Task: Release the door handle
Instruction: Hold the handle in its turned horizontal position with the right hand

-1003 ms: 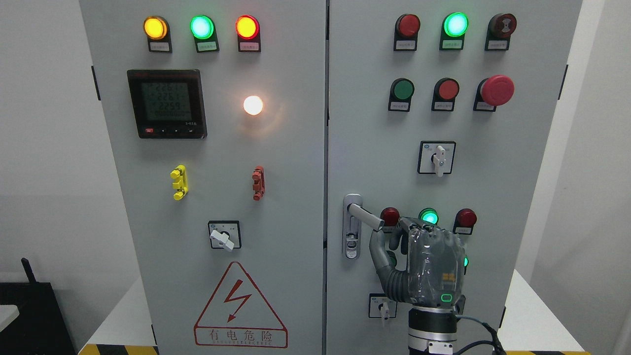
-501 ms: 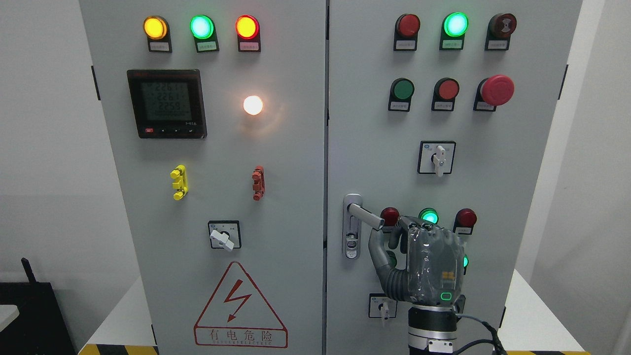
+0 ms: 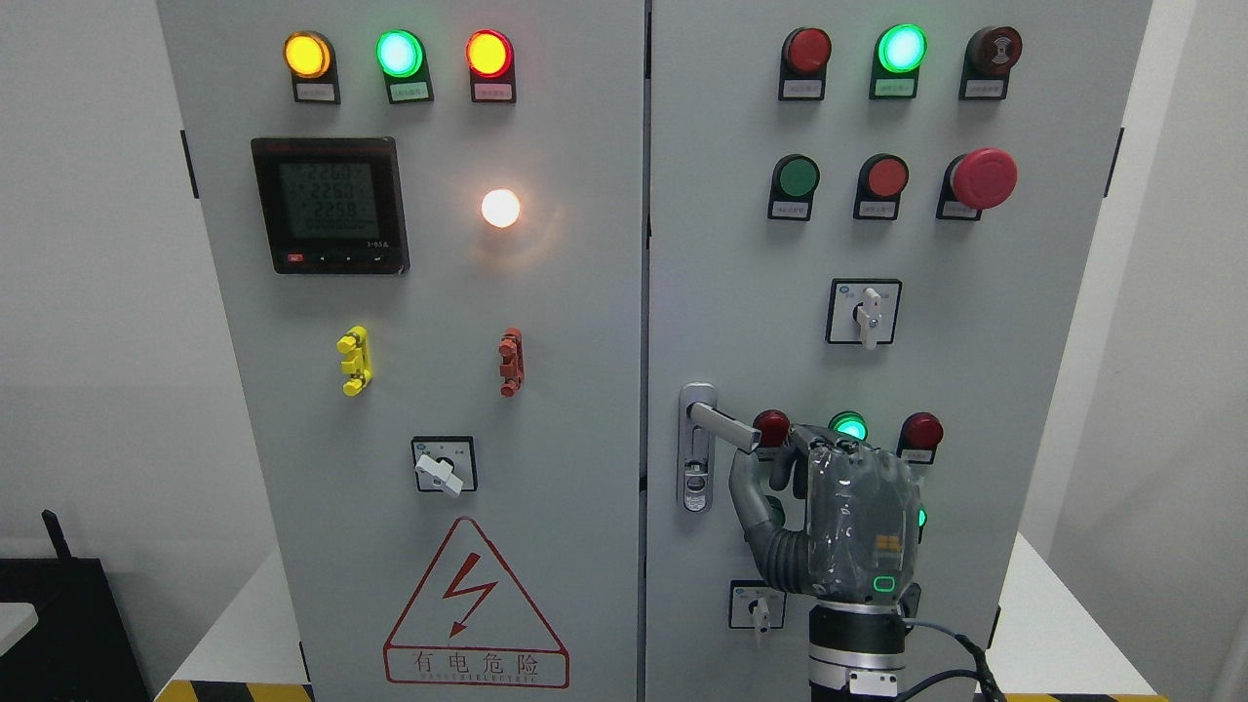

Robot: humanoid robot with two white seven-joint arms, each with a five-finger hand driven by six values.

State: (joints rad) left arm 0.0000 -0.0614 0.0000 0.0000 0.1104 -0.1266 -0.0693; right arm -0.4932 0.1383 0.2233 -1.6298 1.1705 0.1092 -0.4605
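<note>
The silver lever door handle [image 3: 723, 425] sits on its lock plate [image 3: 694, 478] at the left edge of the cabinet's right door [image 3: 741, 292]. The lever slants down to the right. My right hand [image 3: 762, 470] rises from the bottom edge just below and to the right of the lever's tip. Its thumb [image 3: 744, 487] stands under the tip, and the other fingers [image 3: 792, 458] bend loosely to the right of it. The hand is closed and nothing is clasped in it. The left hand is out of view.
The right door carries lamps, push buttons, a red mushroom stop button [image 3: 983, 177] and rotary switches [image 3: 864, 312] around the hand. The left door [image 3: 439, 390] has a meter [image 3: 330, 205], lamps and a warning triangle [image 3: 475, 609]. A white wall lies on both sides.
The right hand has hardly moved, with the thumb still under the lever. The lever's tip has risen slightly.
</note>
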